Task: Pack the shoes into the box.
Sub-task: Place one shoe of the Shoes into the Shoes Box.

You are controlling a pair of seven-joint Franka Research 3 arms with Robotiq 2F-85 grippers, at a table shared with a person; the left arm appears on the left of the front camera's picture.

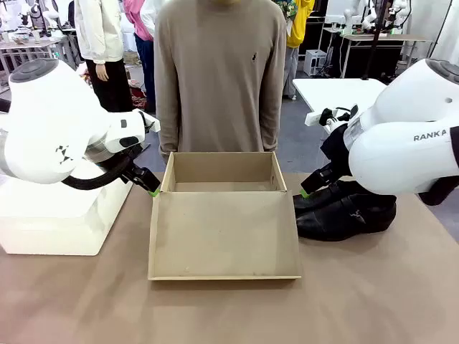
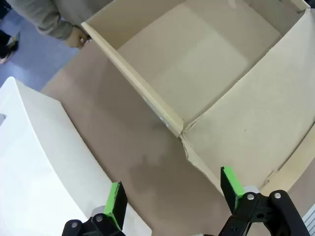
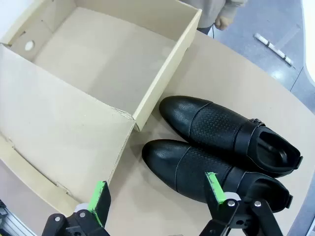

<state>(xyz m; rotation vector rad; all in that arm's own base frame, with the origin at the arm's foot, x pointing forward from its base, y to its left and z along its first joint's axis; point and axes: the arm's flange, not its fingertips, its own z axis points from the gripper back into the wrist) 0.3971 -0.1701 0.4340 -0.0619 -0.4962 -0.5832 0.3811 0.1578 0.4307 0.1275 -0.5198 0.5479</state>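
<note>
**Both claws open, shoes waiting beside the box**

From the front, we see the box (image 1: 222,170) standing open in the middle of the counter (image 1: 358,308), its lid flap (image 1: 224,236) folded down flat toward us. A person (image 1: 219,72) in a tan sweater stands just behind it at the far edge. The shoes (image 1: 344,211) lie side by side on the counter just beside the box, on our right. The left claw (image 1: 151,188) hangs near the box's left front corner, beside a white box (image 1: 64,229). The right claw (image 1: 306,190) hangs over the toes of the shoes. From here we cannot tell how wide either stands.

Through the left wrist camera, we find the left claw (image 2: 174,191) spread wide and gripping nothing. One of its green pads (image 2: 117,199) is over the white box (image 2: 39,162) and the other is over the lid flap (image 2: 256,118). Past the pads lie the bare counter (image 2: 113,123) and the box (image 2: 197,54) with its plain cardboard floor. The person's hand (image 2: 78,37) hangs just past the counter's edge.

Through the right wrist camera, we find the right claw (image 3: 157,194) also wide open and holding nothing. One pad (image 3: 101,196) is by the edge of the lid flap (image 3: 59,132) and the other is above the nearer shoe. The shoes (image 3: 216,142) lie parallel on the counter (image 3: 236,83), toes pointing at the box (image 3: 98,64) and close to its side wall.
</note>
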